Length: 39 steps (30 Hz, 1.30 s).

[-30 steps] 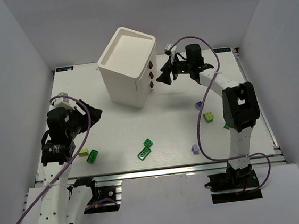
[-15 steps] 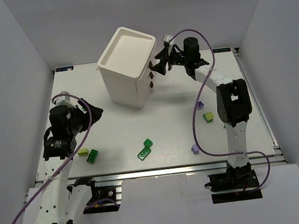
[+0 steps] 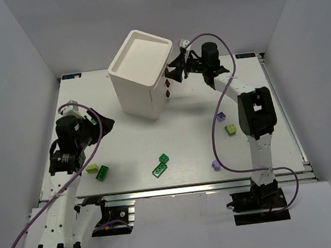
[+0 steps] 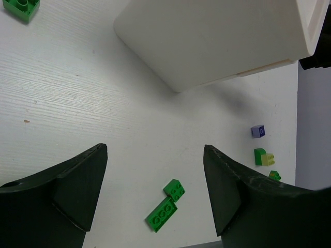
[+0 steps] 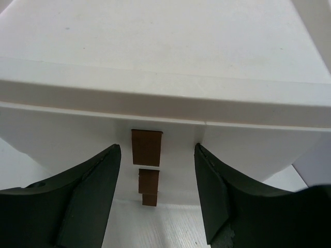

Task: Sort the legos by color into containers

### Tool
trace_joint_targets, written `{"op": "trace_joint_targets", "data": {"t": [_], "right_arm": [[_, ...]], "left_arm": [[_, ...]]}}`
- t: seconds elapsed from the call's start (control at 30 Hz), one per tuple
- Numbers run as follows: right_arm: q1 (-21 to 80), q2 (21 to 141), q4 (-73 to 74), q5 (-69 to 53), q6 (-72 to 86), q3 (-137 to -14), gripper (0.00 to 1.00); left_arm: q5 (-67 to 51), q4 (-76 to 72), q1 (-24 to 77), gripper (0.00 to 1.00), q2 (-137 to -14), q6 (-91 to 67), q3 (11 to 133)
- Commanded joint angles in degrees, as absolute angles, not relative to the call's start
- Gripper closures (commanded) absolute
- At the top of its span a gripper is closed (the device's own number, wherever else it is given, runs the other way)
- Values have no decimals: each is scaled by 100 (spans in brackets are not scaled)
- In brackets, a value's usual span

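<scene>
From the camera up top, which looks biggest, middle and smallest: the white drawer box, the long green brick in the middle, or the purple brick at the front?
1. White drawer box: by far the biggest.
2. Long green brick: much smaller.
3. Purple brick: the tiniest.

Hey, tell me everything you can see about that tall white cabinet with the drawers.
The cabinet is a tall white box, plastic by the look of it, with rounded corners and a recessed top inside a raised rim. Three dark brown knobs run down its front in one column, and the drawers look shut. It stands upright on the far part of the white table, apart from the loose bricks. The right gripper has its open fingers either side of the top knob; contact cannot be told.
</scene>
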State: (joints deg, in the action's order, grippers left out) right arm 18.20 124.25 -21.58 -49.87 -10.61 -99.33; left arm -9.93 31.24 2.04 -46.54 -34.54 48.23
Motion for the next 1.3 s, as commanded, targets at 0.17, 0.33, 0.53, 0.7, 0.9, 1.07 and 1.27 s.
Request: {"op": "trace_joint_targets", "data": {"t": [0.17, 0.33, 0.53, 0.7, 0.9, 1.07, 1.27], "right_arm": [[1934, 12524, -2575, -4843, -993, -10143, 48], [1916, 12612, -2724, -5088, -870, -10187, 70], [2020, 12498, -2935, -5098, -870, -9924, 100], [1855, 12130, -3129, -4957, -844, -9476, 100], [1591, 11374, -3182, -4816, -940, -8421, 100], [1337, 10786, -3155, -4808, -984, -7578, 100], [1178, 10424, -2997, -4834, -1090, -7155, 100]], "left_arm": [[-1046, 3076, 202, 16, -4553, -3480, 4808], [-1020, 3129, 202, 16, -4500, -3480, 4825], [-1011, 3173, 202, 16, -4456, -3489, 4843], [-1011, 3164, 202, 16, -4456, -3507, 4852], [-853, 3155, 202, 15, -4491, -3542, 4825], [-747, 3120, 202, 13, -4693, -3481, 4834], [-607, 3015, 202, 10, -5220, -3375, 4869]]}}
